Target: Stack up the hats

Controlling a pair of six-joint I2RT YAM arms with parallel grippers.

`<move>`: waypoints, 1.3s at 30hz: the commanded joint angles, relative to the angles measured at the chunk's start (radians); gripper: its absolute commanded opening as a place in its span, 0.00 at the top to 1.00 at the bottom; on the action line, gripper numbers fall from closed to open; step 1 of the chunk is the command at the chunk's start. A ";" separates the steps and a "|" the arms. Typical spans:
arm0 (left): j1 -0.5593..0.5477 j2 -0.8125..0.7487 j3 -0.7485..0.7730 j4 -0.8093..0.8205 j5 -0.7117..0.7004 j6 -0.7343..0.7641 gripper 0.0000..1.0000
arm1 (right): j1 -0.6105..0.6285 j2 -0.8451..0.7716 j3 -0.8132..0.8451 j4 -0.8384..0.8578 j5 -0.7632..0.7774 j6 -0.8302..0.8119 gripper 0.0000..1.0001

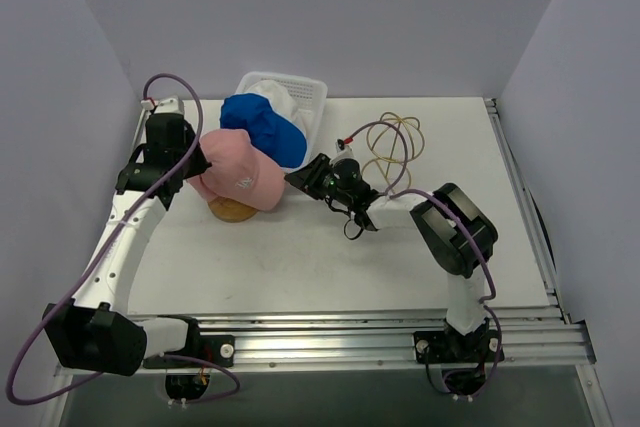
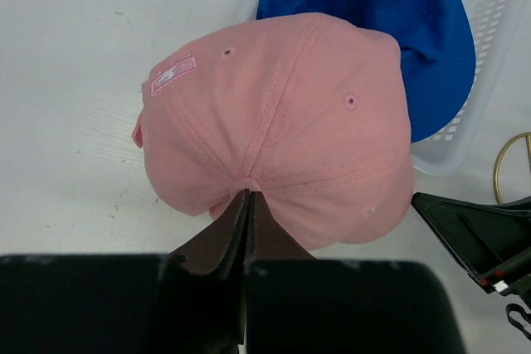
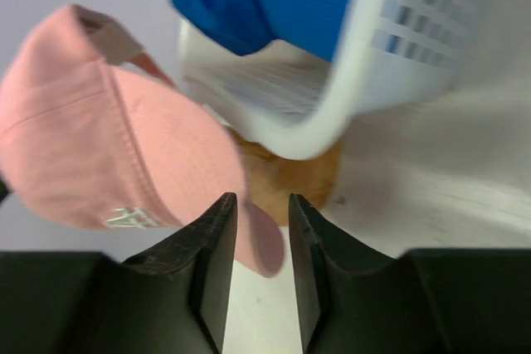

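The pink cap [image 1: 240, 173] hangs over a tan-brown rounded thing [image 1: 232, 211] on the table. My left gripper [image 1: 203, 164] is shut on the top of its crown [image 2: 247, 192]. The royal blue cap [image 1: 266, 128] lies behind it, draped over the rim of the white mesh basket [image 1: 305, 94], with pale fabric [image 1: 279, 99] under it. My right gripper [image 1: 293, 179] is open at the pink cap's right side. In the right wrist view the pink brim tip [image 3: 267, 246] sits between the open fingers [image 3: 214, 238], ungripped, with the tan thing [image 3: 290, 180] just beyond.
A gold wire frame [image 1: 394, 147] lies on the table right of the basket, behind the right arm. The enclosure walls stand close on the left, back and right. The basket wall [image 3: 365, 80] hangs near above the right gripper's fingers.
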 commanded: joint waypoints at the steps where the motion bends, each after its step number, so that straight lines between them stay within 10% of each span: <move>1: 0.000 0.005 0.059 0.020 0.030 0.006 0.98 | -0.015 -0.064 -0.021 -0.114 0.057 -0.057 0.70; 18: -0.003 0.058 0.099 0.110 0.153 0.025 0.97 | 0.019 -0.196 0.120 -0.320 0.194 -0.367 0.66; 26: 0.002 0.068 0.254 0.017 0.132 0.046 0.69 | 0.055 -0.040 0.468 -0.465 0.128 -0.559 0.66; 39: 0.051 -0.022 0.237 -0.067 0.000 0.040 0.59 | 0.141 0.192 0.833 -0.633 0.119 -0.701 0.68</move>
